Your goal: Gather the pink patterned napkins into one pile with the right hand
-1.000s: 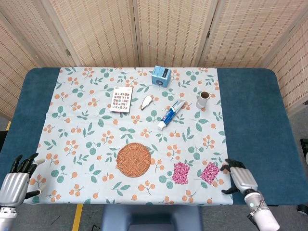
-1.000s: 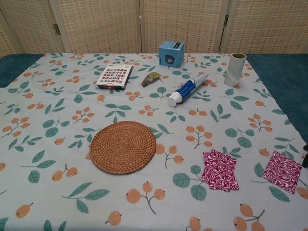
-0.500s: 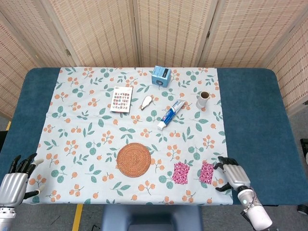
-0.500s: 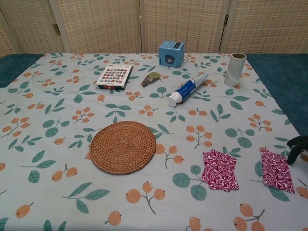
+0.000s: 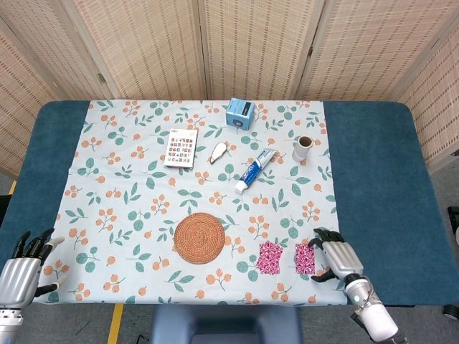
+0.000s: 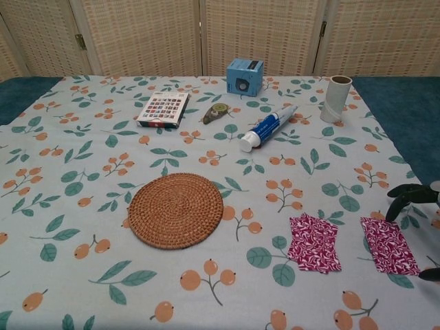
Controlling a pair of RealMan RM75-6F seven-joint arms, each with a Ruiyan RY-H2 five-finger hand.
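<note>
Three pink patterned napkins lie flat near the front edge of the floral cloth. The left napkin (image 5: 270,257) (image 6: 313,243) lies askew on top of another one. The right napkin (image 5: 304,259) (image 6: 388,245) sits a small gap to its right. My right hand (image 5: 336,259) (image 6: 412,196) is at this napkin's right edge with its fingers spread over it, and the thumb shows near the front corner. Whether the fingers touch the fabric is unclear. My left hand (image 5: 26,268) hangs off the table's front left corner, fingers apart and holding nothing.
A round woven coaster (image 5: 199,237) lies left of the napkins. Further back are a toothpaste tube (image 5: 255,170), a cardboard roll (image 5: 303,147), a blue box (image 5: 241,112), a small tape dispenser (image 5: 219,151) and a printed card pack (image 5: 181,147). Bare blue table (image 5: 380,179) flanks the cloth.
My right hand has slid left along the front edge, and the right napkin has moved left with it, closer to the other napkins. The left hand has stayed put.
</note>
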